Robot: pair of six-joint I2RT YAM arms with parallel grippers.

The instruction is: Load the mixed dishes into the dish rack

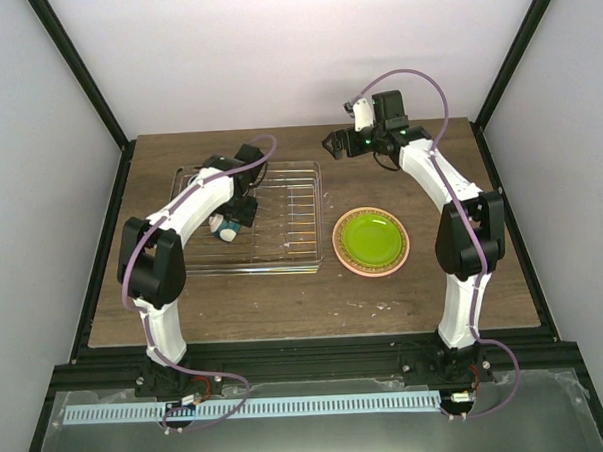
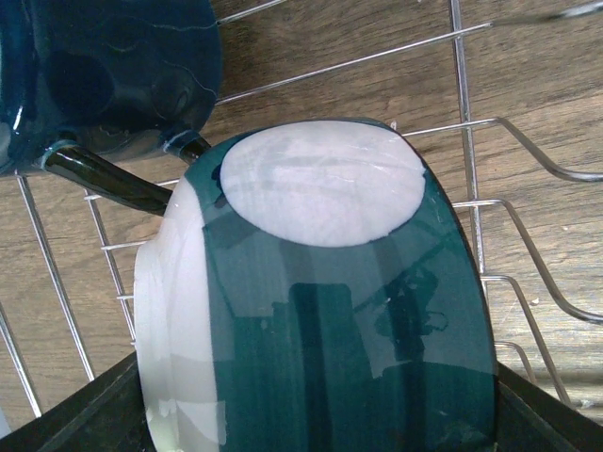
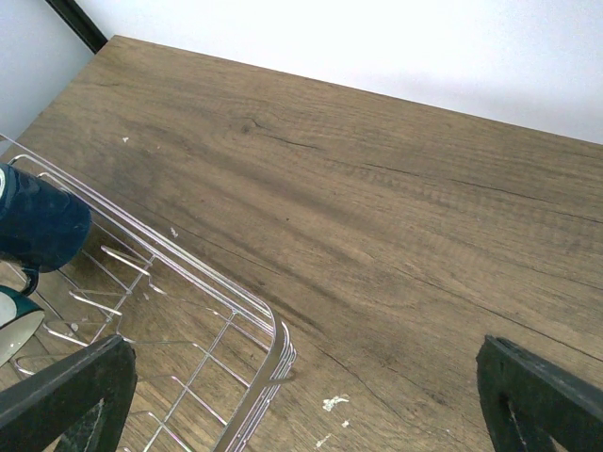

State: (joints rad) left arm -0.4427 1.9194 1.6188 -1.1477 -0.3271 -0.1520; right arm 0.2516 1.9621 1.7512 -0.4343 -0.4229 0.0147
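My left gripper (image 1: pixel 233 217) is inside the dish rack (image 1: pixel 283 268) and shut on the small bowl (image 1: pixel 223 227), teal outside and white inside. In the left wrist view the bowl (image 2: pixel 349 311) is on its side with its white base facing left, close over the rack wires (image 2: pixel 459 104), next to the dark blue mug (image 2: pixel 104 75). My right gripper (image 1: pixel 334 144) is open and empty, above the bare table behind the rack's far right corner (image 3: pixel 273 348). The lime-green plate (image 1: pixel 371 238) lies on the salmon-pink plate (image 1: pixel 337 246), right of the rack. The cream plate is not in view.
The right wrist view shows the mug (image 3: pixel 38 226) and the bowl's edge (image 3: pixel 14 325) at its left. White walls and black frame posts enclose the wooden table (image 1: pixel 285 307).
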